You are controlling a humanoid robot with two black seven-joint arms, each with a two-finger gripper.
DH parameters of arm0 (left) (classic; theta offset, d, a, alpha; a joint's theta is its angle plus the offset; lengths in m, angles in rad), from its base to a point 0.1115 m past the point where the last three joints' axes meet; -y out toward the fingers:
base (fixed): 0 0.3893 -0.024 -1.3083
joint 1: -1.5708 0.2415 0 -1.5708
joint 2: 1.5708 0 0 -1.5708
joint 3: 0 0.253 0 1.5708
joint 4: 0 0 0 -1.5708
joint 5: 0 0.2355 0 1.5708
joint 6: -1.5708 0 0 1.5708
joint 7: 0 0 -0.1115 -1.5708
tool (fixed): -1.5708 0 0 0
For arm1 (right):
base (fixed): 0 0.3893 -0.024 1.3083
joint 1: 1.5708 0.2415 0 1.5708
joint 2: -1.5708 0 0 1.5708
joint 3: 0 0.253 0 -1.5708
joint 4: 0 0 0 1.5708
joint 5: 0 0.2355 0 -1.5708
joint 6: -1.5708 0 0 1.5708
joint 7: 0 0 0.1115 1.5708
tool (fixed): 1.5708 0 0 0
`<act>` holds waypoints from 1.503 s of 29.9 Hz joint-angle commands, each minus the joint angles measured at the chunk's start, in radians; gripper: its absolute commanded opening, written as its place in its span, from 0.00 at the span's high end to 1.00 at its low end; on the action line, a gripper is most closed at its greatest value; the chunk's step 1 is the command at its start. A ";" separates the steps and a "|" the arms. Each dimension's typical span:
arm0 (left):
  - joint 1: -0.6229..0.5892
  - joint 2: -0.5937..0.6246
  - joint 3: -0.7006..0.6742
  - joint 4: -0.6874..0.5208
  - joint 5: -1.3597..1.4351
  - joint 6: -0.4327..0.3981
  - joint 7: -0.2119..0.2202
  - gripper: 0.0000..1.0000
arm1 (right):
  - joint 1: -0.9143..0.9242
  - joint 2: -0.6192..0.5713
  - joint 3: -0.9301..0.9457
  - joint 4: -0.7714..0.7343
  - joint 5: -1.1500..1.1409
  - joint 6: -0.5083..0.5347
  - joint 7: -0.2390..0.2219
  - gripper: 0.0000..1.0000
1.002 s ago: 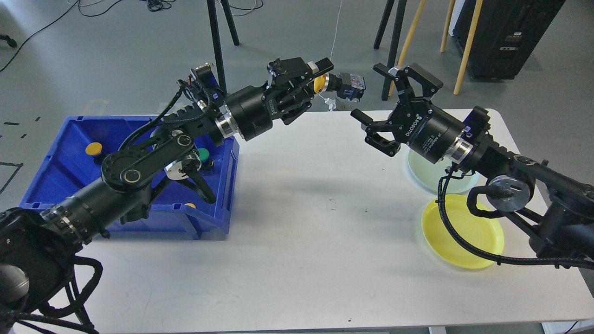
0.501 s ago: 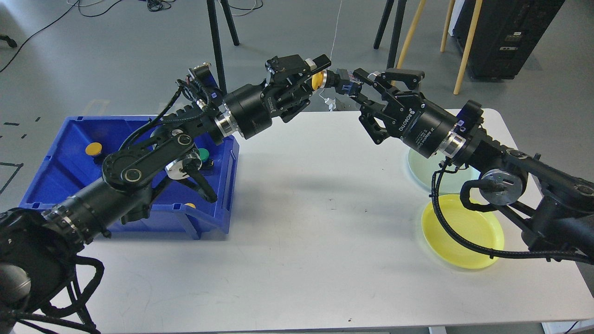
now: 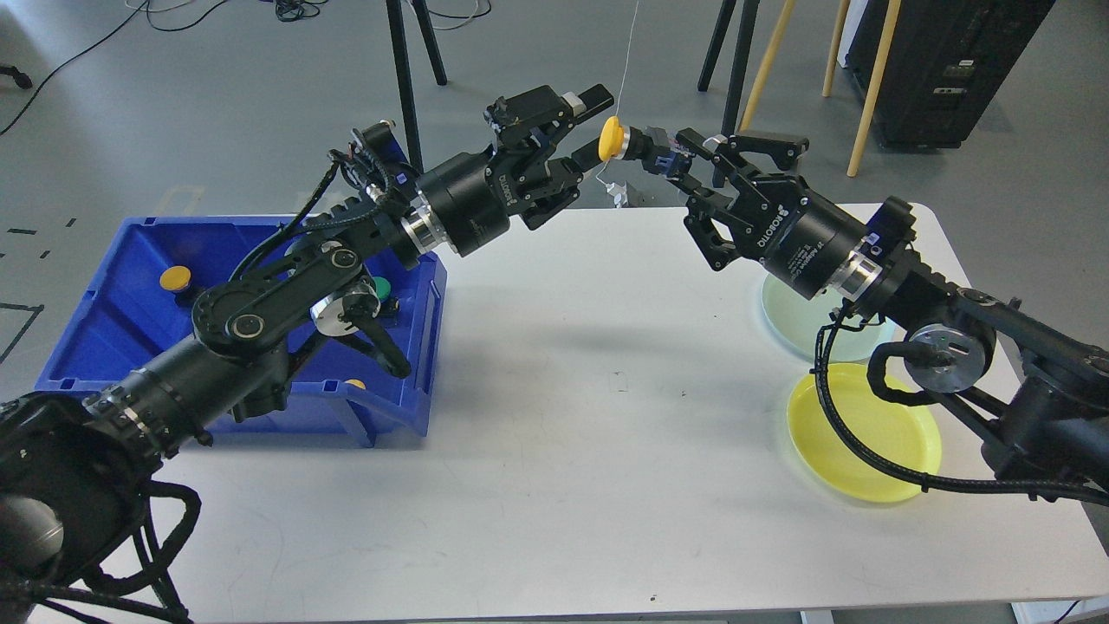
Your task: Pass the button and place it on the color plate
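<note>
A button with a yellow cap (image 3: 611, 139) and a dark body is held in the air above the table's far edge. My right gripper (image 3: 678, 160) is shut on the button's dark body, with the cap pointing left. My left gripper (image 3: 587, 130) is open just left of the cap, with its fingers spread above and below and not touching it. A yellow plate (image 3: 866, 433) lies at the right front of the white table. A pale green plate (image 3: 810, 325) lies behind it, partly hidden by my right arm.
A blue bin (image 3: 104, 329) at the left holds a yellow button (image 3: 175, 278), a green button (image 3: 379, 286) and another yellow one (image 3: 353, 383); my left arm crosses over it. Tripod legs stand on the floor behind the table (image 3: 563, 416).
My right gripper moved in from the right and shut on the button's body. My left gripper opened, let go of the yellow cap and drew back slightly left.
</note>
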 commanded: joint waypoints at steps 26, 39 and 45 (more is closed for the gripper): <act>-0.044 0.562 0.267 0.112 1.160 0.000 0.000 0.01 | -0.694 -0.410 0.176 0.143 0.046 -0.313 -0.072 0.01; -0.035 0.509 0.373 0.237 1.168 0.000 0.000 0.01 | -0.696 -0.416 0.190 0.142 0.089 -0.296 -0.063 0.00; -0.035 0.463 0.373 0.298 1.164 0.000 0.000 0.01 | -0.699 -0.430 0.218 0.140 0.196 -0.196 -0.060 0.00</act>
